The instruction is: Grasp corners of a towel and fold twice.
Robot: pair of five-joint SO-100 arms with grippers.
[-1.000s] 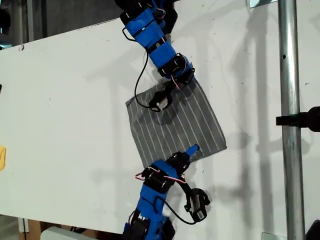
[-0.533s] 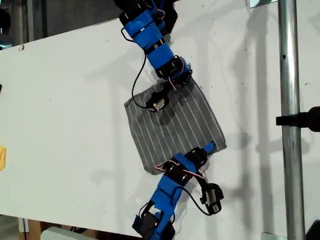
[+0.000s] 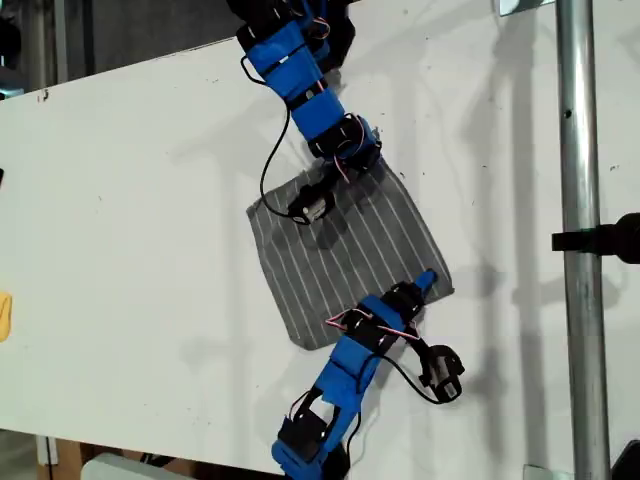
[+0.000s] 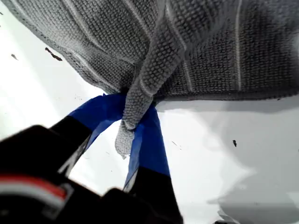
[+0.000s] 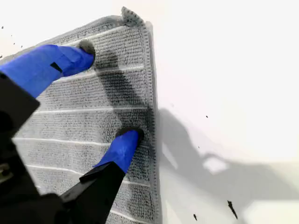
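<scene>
The grey pinstriped towel (image 3: 350, 250) lies mostly flat on the white table (image 3: 130, 200). My first gripper (image 3: 362, 162) comes in from the far side and is at the towel's far corner. The first wrist view shows my first gripper (image 4: 131, 121) shut on a raised pinch of the towel (image 4: 210, 46). My second gripper (image 3: 425, 281) reaches from the near side to the corner (image 3: 448, 291) at the exterior view's right. Seen from the second wrist, my second gripper (image 5: 108, 92) is open, both fingertips (image 5: 130, 139) resting on the towel (image 5: 70, 121) just inside its corner (image 5: 127, 15).
A vertical metal pole (image 3: 578, 200) with a black clamp (image 3: 600, 240) stands at the exterior view's right. A small yellow object (image 3: 4, 315) sits at that view's left edge. The table's near edge runs just behind the second arm's base.
The second arm has swung along the towel's near edge toward the exterior view's right, reaching the corner there. The first arm and the towel's far edge shifted slightly to that view's left.
</scene>
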